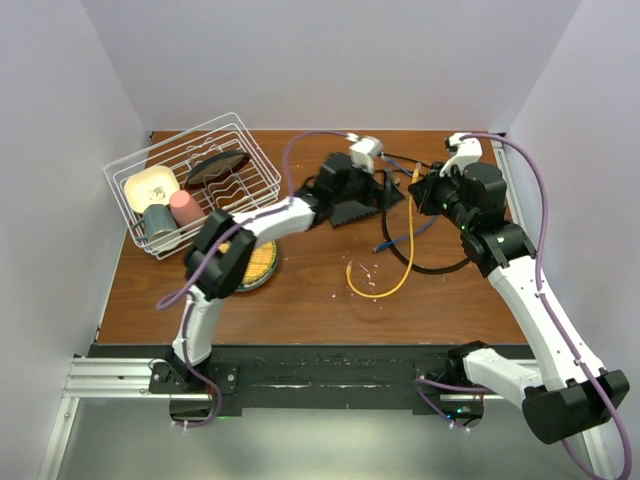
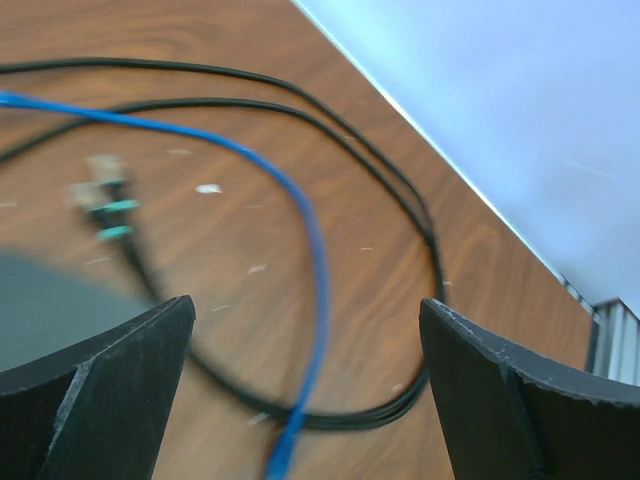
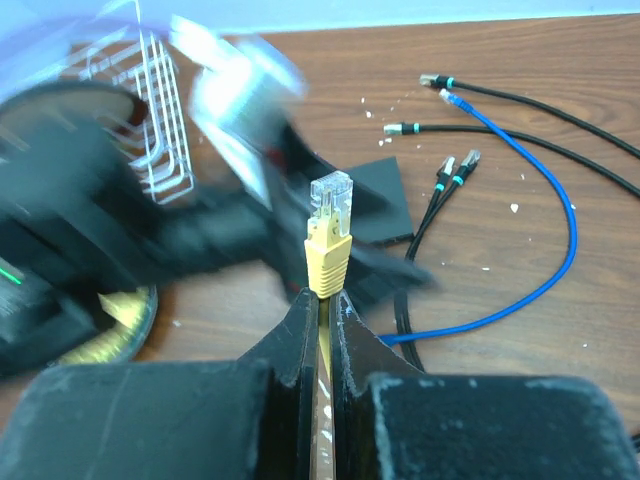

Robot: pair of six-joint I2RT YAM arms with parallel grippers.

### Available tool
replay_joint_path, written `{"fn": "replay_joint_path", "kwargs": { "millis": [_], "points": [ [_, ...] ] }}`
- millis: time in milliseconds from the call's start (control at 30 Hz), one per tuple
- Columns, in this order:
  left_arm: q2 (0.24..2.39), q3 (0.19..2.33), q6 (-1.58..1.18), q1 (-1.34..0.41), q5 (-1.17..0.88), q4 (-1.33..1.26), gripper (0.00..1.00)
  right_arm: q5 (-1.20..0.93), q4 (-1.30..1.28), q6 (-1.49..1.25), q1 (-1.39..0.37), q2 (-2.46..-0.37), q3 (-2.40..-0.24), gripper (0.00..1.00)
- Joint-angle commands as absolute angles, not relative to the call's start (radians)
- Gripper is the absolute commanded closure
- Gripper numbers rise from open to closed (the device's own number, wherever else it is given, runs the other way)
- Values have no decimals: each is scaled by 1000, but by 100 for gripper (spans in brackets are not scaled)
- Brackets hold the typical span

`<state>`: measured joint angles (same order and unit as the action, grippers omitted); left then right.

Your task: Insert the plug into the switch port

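My right gripper (image 3: pixel 322 300) is shut on a yellow cable just below its yellow boot, and the clear plug (image 3: pixel 331 196) stands up past the fingertips. The black switch (image 3: pixel 385 205) lies on the table behind the plug, partly hidden by my blurred left arm. In the top view the right gripper (image 1: pixel 418 192) holds the plug just right of the switch (image 1: pixel 352 212), and the yellow cable (image 1: pixel 385 288) loops down over the table. My left gripper (image 2: pixel 310 400) is open and empty above loose cables. In the top view it (image 1: pixel 380 190) hovers at the switch's right end.
A blue cable (image 2: pixel 315 260) and black cables (image 2: pixel 400 190) with teal-banded plugs lie right of the switch. A white wire rack (image 1: pixel 195 180) holding a cup and dishes stands at the back left. A yellow round dish (image 1: pixel 262 265) lies under the left arm.
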<state>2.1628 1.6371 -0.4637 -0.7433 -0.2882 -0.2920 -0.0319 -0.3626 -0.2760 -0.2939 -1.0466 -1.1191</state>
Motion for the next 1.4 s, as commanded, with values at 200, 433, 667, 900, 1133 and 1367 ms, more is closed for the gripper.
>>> {"fn": "replay_joint_path", "kwargs": {
  "millis": [200,433,667,900,1133,1367],
  "points": [
    [1812,1279,-390,-545,-311,-388,0,-116,-218,-164,-293,-1072,-971,100],
    [1839,1278,-353,-512,-395,-385,1,-160,-156,-209,-330,-1189,-923,100],
    [1864,1238,-550,-505,-618,-644,5,-86,-118,-227,-417,-1279,-937,100],
    [1867,1238,-571,-509,-667,-647,20,-60,-89,-262,-451,-1336,-959,100],
    [1888,1301,-476,-557,-608,-474,21,-26,-90,-276,-474,-1354,-982,100],
    [1933,1341,-456,-589,-598,-439,25,-25,-77,-290,-488,-1347,-980,100]
  ]
}}
